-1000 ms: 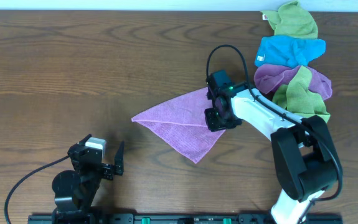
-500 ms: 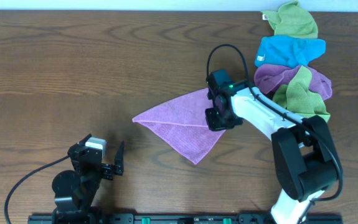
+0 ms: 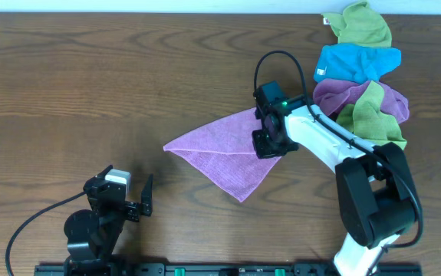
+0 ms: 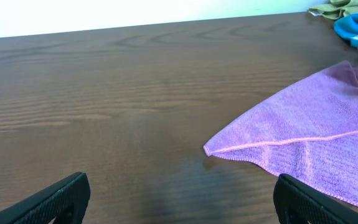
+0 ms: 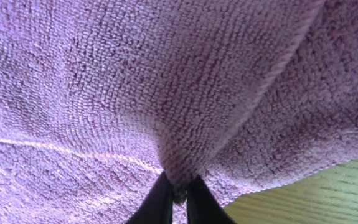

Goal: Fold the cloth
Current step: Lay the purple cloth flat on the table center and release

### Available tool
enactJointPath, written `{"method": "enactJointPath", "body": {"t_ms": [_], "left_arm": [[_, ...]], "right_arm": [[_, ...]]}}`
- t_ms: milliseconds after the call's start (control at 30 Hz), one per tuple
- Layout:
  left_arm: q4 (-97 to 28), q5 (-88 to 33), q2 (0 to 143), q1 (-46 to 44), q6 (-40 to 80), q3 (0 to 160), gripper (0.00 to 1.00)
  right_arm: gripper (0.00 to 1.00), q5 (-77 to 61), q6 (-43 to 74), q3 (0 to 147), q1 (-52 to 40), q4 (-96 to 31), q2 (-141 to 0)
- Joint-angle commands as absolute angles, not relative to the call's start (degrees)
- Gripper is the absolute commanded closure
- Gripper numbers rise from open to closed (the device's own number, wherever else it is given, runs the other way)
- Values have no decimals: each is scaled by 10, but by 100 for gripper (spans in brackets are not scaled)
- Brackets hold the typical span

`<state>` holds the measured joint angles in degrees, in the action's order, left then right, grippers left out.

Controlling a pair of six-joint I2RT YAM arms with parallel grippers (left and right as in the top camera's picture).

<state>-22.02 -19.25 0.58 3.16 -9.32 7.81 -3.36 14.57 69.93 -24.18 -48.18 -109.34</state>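
- Lilac-purple microfibre cloth (image 3: 212, 153), overhead: flat triangle near centre; right gripper (image 3: 268, 144) on its right corner, left gripper (image 3: 126, 195) well apart.
- Left wrist: jaws wide apart, empty, idle.
- Right wrist: jaws clamped on a cloth ridge, likely to drag the fold.

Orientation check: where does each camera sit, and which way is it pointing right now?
Overhead: above the table, looking straight down; both arms, the cloth and spare cloths show.
Left wrist: low over the table, facing the cloth's pointed corner; the left gripper, open, frames the bottom.
Right wrist: close against the cloth; the right gripper pinches it.
All three show the cloth.
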Motion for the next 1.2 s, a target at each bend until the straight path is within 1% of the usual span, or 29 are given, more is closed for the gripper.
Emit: {"method": "enactJointPath", "body": {"t_ms": [0,233,467,600,767,867,900,933,967,1033,1167], "left_arm": [[-220,-190,3,29,-103,65,5],[-220,-190,3,29,-103,65,5],[-220,-190,3,29,-103,65,5],[-220,-190,3,29,-103,65,5],[-220,-190,3,29,-103,65,5],[-220,-190,3,29,-103,65,5],[-220,-190,3,29,-103,65,5],[-220,-190,3,29,-103,65,5],[-220,-190,3,29,-103,65,5],[-220,-190,3,29,-103,65,5],[-220,-190,3,29,-103,65,5]], "right_arm": [[98,-30,148,710,-243,-482,-1097],[99,-30,154,733,-243,-491,-1097],[99,-30,154,834,-250,-486,-1097],[99,-30,154,860,-252,-420,-1097],[99,-30,154,861,-252,-354,-1098],[98,-25,147,860,-252,-290,-1098],[83,-8,150,859,-252,-259,-1100],[51,14,158,858,-252,-222,-1105],[3,41,170,858,-252,-173,-1110],[1,60,173,858,-251,-107,-1118],[1,62,173,858,-251,-70,-1124]]}}
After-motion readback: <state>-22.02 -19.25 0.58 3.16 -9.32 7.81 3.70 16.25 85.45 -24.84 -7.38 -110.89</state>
